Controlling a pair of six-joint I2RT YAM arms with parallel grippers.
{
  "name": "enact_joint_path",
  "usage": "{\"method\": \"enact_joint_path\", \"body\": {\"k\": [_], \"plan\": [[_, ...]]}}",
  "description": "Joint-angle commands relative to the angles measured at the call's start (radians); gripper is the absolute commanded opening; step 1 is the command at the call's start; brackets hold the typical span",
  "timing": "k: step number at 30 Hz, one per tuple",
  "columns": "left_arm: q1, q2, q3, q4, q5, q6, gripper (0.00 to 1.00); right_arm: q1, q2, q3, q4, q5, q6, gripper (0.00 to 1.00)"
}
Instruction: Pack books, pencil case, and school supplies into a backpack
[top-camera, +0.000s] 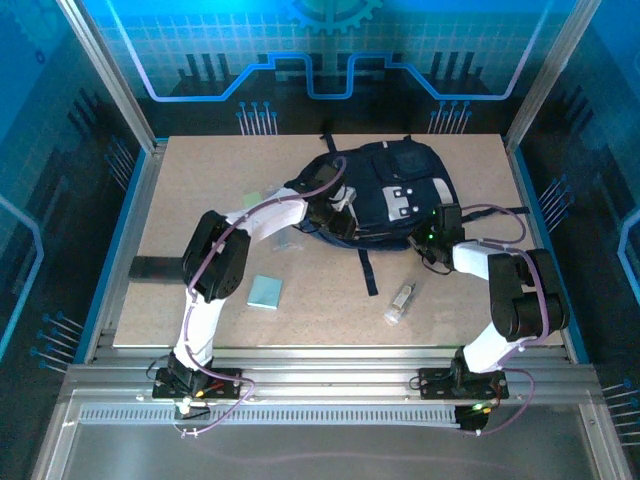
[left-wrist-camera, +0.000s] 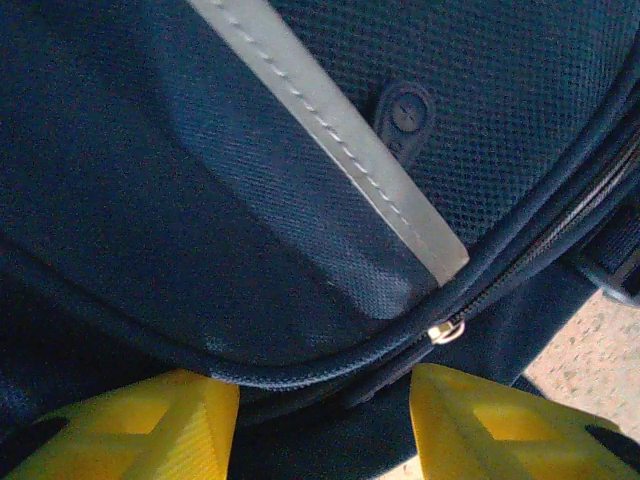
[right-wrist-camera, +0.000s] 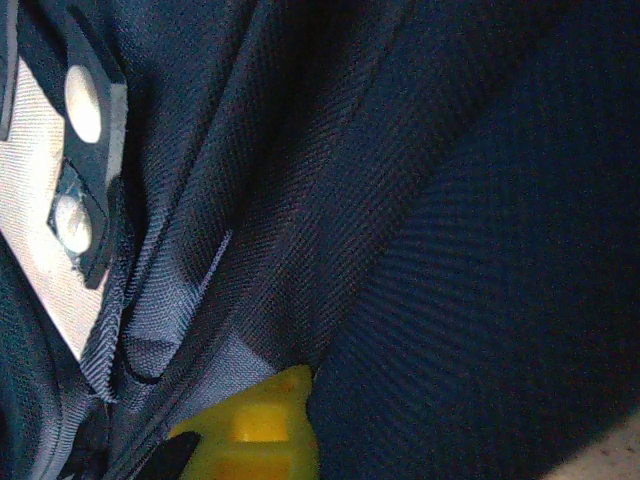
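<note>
- The backpack (top-camera: 385, 195) lies at the back-middle of the table (top-camera: 200, 180), zip pull (left-wrist-camera: 446, 331) close to the left gripper (left-wrist-camera: 322, 405), whose fingers stand half apart astride the seam.
- The right gripper (top-camera: 443, 218) is closed, apparently pinching fabric on the bag's right side.
- Best to hold that pinch taut and close squarely on the pull, not the piping.

White-and-black left arm (top-camera: 215, 270), matching right arm (top-camera: 515, 295), lilac cables (top-camera: 322, 186) looping along both, yellow claw fingers (left-wrist-camera: 150, 425).
</note>
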Motion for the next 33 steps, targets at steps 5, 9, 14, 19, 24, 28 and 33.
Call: {"method": "enact_joint_path", "body": {"k": [5,9,14,19,24,28,33], "plan": [[-0.099,0.030,0.084,-0.107,0.070,0.188,0.41,0.000,0.025,0.019,-0.017,-0.050,-0.026,0.00],[-0.128,-0.027,0.046,-0.097,0.055,0.209,0.40,-0.004,0.025,0.017,-0.017,-0.051,-0.025,0.00],[-0.144,-0.095,0.011,-0.047,0.056,0.209,0.42,-0.005,0.018,0.015,-0.019,-0.050,-0.027,0.00],[-0.146,-0.060,0.037,-0.037,0.036,0.254,0.39,-0.006,0.012,0.010,-0.018,-0.054,-0.022,0.00],[-0.146,-0.032,0.055,-0.029,-0.067,0.319,0.39,-0.005,0.012,0.005,-0.020,-0.054,-0.021,0.00],[-0.145,0.005,0.046,-0.009,-0.168,0.405,0.39,-0.006,0.012,-0.003,-0.011,-0.059,-0.016,0.00],[-0.130,0.068,0.082,-0.022,-0.181,0.441,0.38,-0.007,0.011,-0.013,-0.010,-0.055,-0.013,0.00]]}}
